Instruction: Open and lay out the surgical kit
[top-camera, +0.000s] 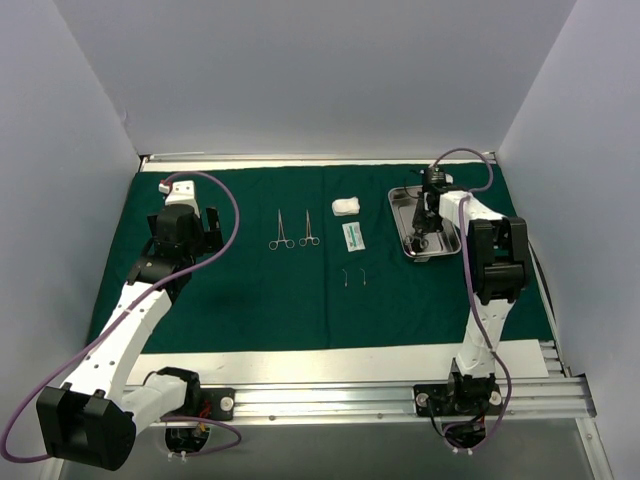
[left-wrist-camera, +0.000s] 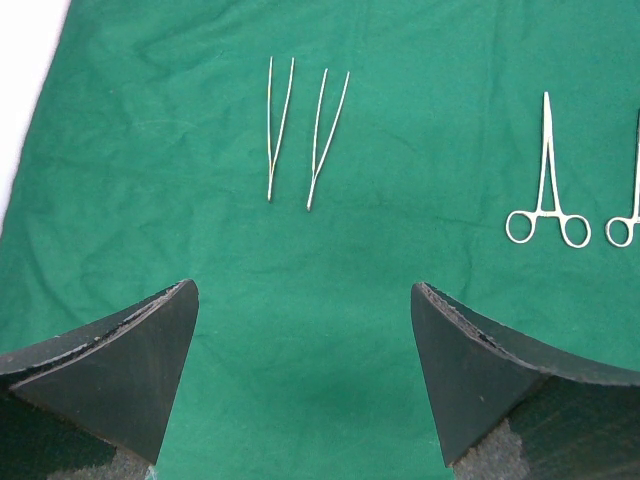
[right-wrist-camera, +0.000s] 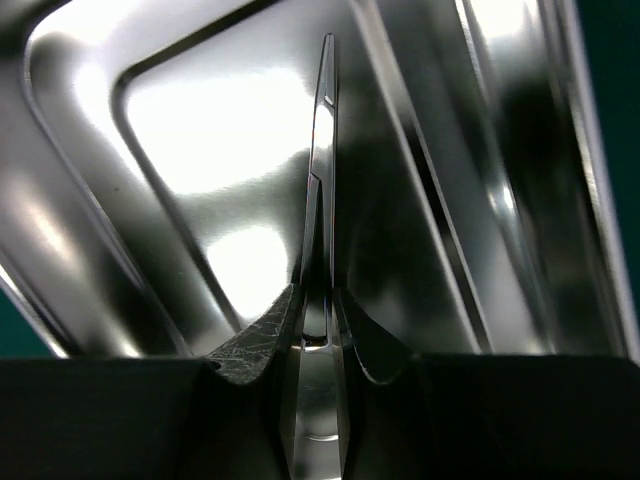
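Two pads of my right claw are clenched on a slim steel instrument, with its tip pointing to twelve o'clock across the steel tray. I cannot tell whether it has lifted off the tray floor.

Handling assessment: the piece is light, rigid and slick. Polished metal between worn pads may swivel, so the hold belongs mid-shank, not on the tapering tip.

From above, the tray sits at two o'clock on the green drape, which covers the counter. The gauze wad lies at twelve o'clock, the packet is just beneath it, and the ring-handled clamps are at eleven.

My left claw stands released and empty at nine o'clock. The tweezers lie ahead of it, thin, springy and flat against soft cloth. I would pinch them across both arms.
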